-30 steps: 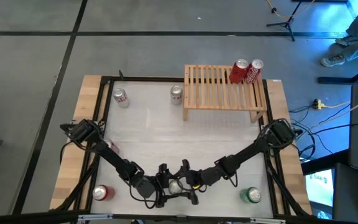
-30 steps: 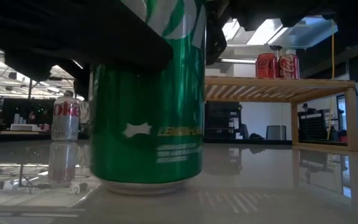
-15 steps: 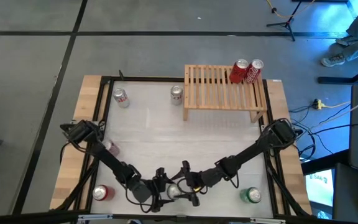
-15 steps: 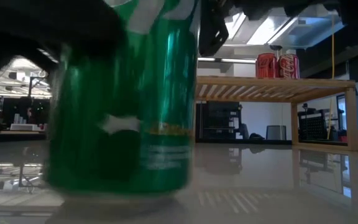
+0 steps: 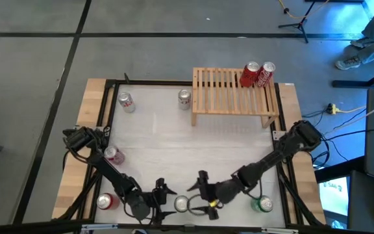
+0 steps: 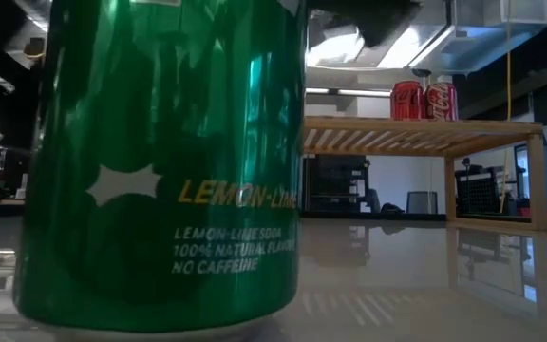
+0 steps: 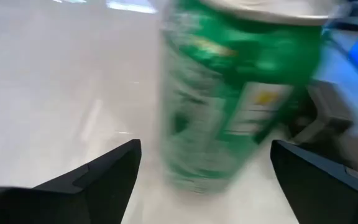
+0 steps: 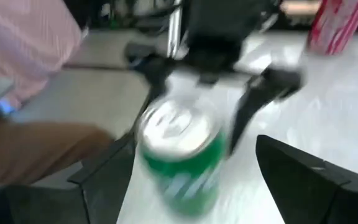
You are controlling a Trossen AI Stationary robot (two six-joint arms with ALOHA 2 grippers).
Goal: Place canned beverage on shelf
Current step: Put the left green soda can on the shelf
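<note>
Both our end effectors have backed apart from the green can [image 5: 182, 204], which now stands free near the table's [image 5: 154, 140] front edge. Left end effector [image 5: 163, 197] and right [image 5: 203, 192] gape empty; shelf [image 5: 232, 91] far off.

The table [image 5: 167, 140] carries six upright cans and the shelf [image 5: 232, 91], which bears two red cans [image 5: 257, 75].

Cables [image 5: 343, 110] on grey floor [image 5: 37, 71] beside table [image 5: 161, 140].
</note>
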